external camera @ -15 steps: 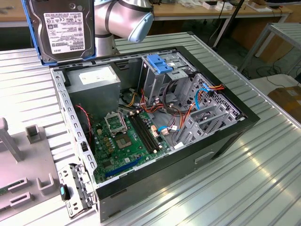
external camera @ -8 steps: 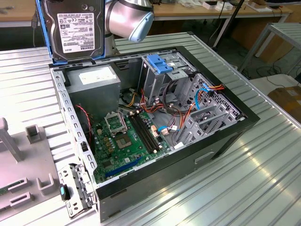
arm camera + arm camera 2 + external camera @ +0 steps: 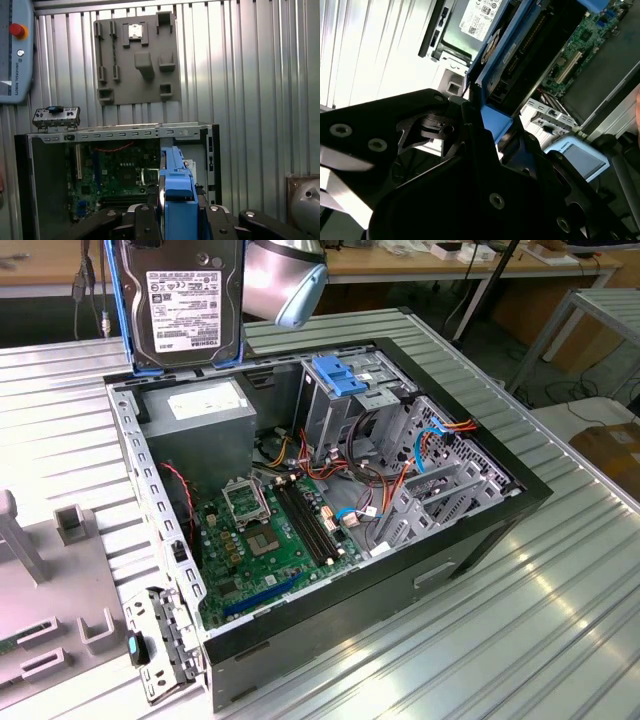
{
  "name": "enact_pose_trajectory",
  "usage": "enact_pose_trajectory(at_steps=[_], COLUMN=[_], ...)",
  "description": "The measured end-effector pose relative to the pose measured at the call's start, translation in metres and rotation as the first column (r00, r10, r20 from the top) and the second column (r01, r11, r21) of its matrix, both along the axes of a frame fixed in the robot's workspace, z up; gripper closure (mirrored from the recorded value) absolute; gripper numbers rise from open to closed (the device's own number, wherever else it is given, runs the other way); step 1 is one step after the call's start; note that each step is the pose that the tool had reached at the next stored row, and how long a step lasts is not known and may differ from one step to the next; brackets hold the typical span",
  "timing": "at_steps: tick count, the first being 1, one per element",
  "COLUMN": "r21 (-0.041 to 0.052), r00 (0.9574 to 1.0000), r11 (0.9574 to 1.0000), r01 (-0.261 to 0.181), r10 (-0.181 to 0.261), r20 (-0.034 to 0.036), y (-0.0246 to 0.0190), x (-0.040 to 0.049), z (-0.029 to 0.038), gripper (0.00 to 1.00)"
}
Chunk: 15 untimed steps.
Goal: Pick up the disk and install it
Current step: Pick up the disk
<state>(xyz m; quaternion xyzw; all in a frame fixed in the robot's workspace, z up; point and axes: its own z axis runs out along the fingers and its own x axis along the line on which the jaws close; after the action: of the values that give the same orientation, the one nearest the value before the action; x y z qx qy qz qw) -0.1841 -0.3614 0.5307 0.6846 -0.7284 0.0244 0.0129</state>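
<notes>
One disk (image 3: pixel 185 305) stands upright, clamped in the gripper (image 3: pixel 179 222).

Ribbed sheet-metal tabletop (image 3: pixel 560 640), brightly lit, with glare on its near side. Wooden workbenches (image 3: pixel 400 262) stand along the far side. A metal-framed side table (image 3: pixel 600 310) and a cardboard box (image 3: pixel 612 450) are at the exterior view's right.

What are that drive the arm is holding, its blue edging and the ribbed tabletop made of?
The disk: dull grey metal body, by its matte sheen, with a pale paper-like label. Its blue rail: probably plastic, evenly coloured and smoothly moulded. The table: ribbed bare metal, perhaps aluminium; it reflects bright streaks.
</notes>
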Motion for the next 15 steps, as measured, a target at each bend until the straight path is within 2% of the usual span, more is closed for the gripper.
enact_pose_trajectory(at_steps=[2,8,9,12,15], r21=[0.0000,0.0000,0.0000,-0.0001,-0.0001], r00=[1.0000,1.0000,1.0000,1.0000,0.9999], r11=[1.0000,1.0000,1.0000,1.0000,0.9999], r01=[0.001,0.005,0.006,0.009,0.010], r10=[-0.001,-0.005,-0.006,-0.009,-0.010], r20=[0.0000,0.0000,0.0000,0.0000,0.0000], y=[0.0000,0.0000,0.0000,0.0000,0.0000], x=[0.0069,0.0187,0.0245,0.0331,0.0384], z=[-0.0002,-0.0006,-0.0009,-0.0012,-0.0014], gripper=[0.63,0.63,0.63,0.63,0.63])
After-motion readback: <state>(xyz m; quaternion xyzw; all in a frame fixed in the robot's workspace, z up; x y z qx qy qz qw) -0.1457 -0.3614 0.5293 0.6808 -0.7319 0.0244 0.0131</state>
